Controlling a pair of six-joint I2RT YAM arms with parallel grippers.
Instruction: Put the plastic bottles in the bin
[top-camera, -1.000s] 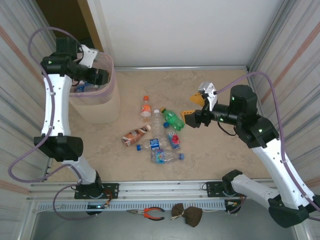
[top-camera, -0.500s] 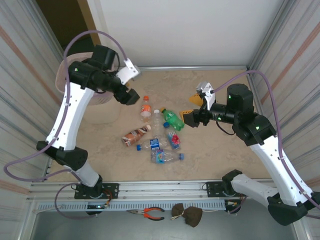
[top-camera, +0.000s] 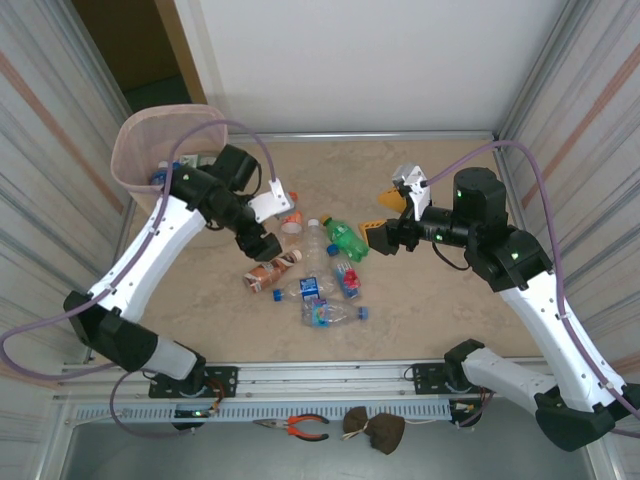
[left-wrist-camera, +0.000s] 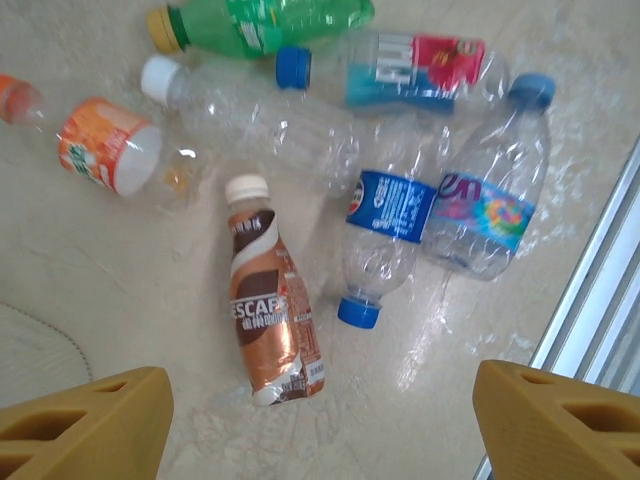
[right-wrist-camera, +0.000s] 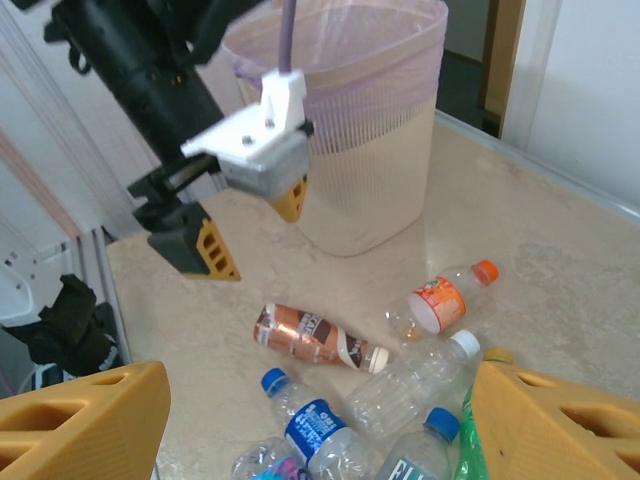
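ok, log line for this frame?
left gripper: jaws open, empty, above brown bottle | right gripper: jaws open, empty, aloft | plastic bottles: seven lying on table | bin: far left corner

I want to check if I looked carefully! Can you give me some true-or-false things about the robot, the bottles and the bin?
1. The left tool is holding a bottle. False: it is open and empty, above the brown bottle.
2. The brown bottle lies on its side. True.
3. The bin has a pink bag in it. True.
4. The green bottle is in the bin. False: it lies on the table.
5. The right tool is open. True.
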